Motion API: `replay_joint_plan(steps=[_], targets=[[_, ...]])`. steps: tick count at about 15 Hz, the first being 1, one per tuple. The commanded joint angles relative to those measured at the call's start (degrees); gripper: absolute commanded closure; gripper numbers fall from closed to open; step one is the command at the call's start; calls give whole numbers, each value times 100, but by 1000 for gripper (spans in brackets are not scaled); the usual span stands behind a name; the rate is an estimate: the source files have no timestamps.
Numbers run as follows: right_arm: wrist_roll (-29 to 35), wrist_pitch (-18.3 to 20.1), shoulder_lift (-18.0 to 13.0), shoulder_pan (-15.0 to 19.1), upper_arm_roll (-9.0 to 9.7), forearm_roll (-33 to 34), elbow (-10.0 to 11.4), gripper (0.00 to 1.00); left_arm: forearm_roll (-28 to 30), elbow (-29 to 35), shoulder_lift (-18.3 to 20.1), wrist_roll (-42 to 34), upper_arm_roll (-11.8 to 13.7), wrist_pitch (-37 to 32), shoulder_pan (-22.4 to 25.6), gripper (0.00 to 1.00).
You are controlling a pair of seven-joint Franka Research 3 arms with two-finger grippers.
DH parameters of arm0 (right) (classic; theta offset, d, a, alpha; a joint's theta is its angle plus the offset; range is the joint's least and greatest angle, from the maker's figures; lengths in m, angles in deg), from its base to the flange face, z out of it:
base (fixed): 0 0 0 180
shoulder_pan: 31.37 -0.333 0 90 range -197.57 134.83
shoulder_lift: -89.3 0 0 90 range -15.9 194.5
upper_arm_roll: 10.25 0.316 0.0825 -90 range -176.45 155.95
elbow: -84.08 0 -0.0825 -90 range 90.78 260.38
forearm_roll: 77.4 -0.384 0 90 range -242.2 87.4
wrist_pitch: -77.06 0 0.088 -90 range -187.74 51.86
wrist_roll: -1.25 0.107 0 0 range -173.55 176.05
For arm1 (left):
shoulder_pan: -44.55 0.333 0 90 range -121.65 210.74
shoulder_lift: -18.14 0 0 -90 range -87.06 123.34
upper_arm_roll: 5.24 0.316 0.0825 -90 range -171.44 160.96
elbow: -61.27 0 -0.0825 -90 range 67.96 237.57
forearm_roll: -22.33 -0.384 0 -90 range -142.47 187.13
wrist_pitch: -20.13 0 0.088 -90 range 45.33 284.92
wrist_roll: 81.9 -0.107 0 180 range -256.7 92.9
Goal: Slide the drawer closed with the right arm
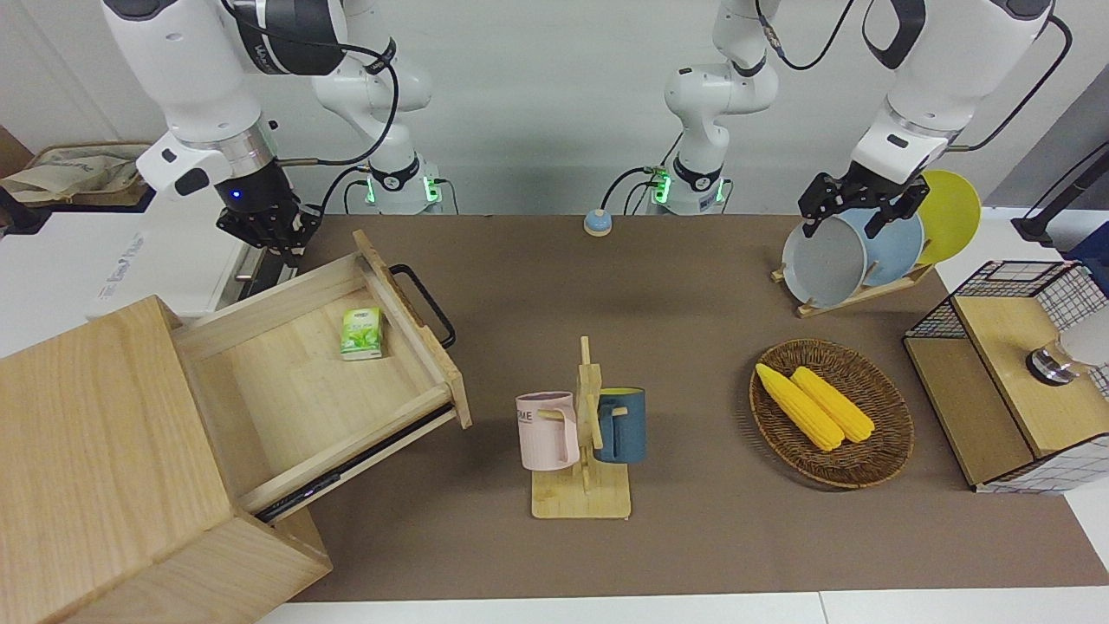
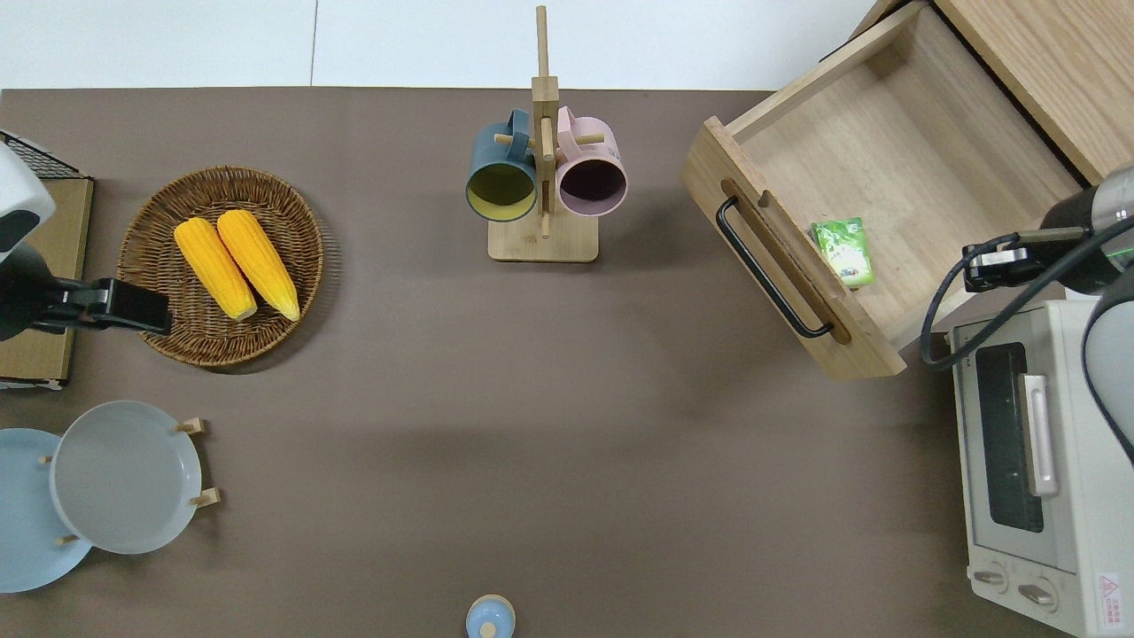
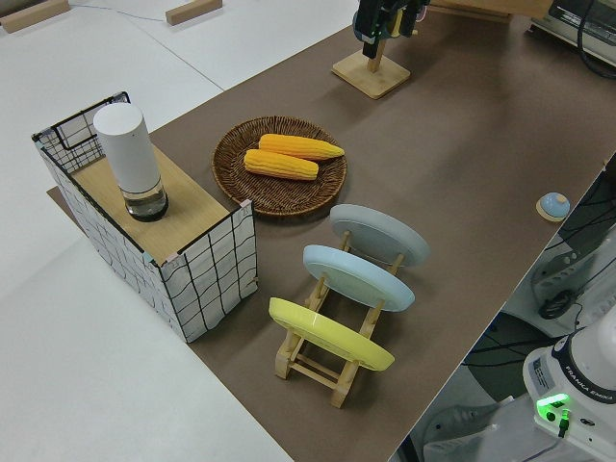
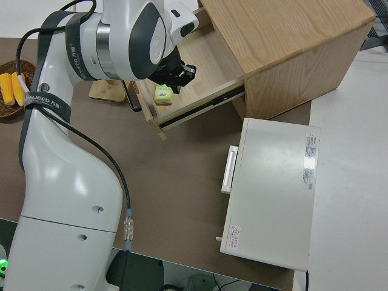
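Looking at my feeds, nearest the robots I've got the white toaster oven (image 2: 1036, 461) at the right arm's end; there's a red warning sticker on its casing, text too small to read. Right gripper (image 1: 264, 230) hangs low by the drawer's side wall nearer the robots, over the edge btwn oven and drawer; fingers look drawn together w/ nothing in them. Blue light on its wrist is lit.

The drawer (image 2: 886, 159) is pulled well out of the pale-wood cabinet (image 1: 95, 451), angled across the mat, black bar handle (image 2: 769, 268) facing the table's middle. Inside, against the front panel, lies a small green packet (image 2: 843, 252); print unreadable.

Farther out, mid-table, a wooden mug stand (image 1: 582, 451) carries a pink mug (image 1: 548, 431), letters "ME" visible, and a dark blue mug (image 1: 620, 425).

Left arm is parked; left gripper (image 1: 853, 204) w/ fingers spread apart.
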Motion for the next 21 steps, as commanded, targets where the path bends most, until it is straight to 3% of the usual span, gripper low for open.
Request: replay_joint_plan(steps=[1,5,9,15,21], targets=[[104,419,-216,-31,30,-117,-79,1000,-102,-49,25,60,2,-103,-39,7],[340,736,-542,-100,82,-152,-26,1000,-102,-58,25,60,2,-103,-39,7],[1578,939,-560,-714,127,-82,-166,1000,-102,-58,25,60,2,-103,-39,7],[3205,842,-490,-1444,144,-99,-211,1000,-102,-58,25,60,2,-103,-39,7],[4435,351,-253,-1972,162,-125,-211,1000,-102,-58,25,60,2,-103,-39,7]])
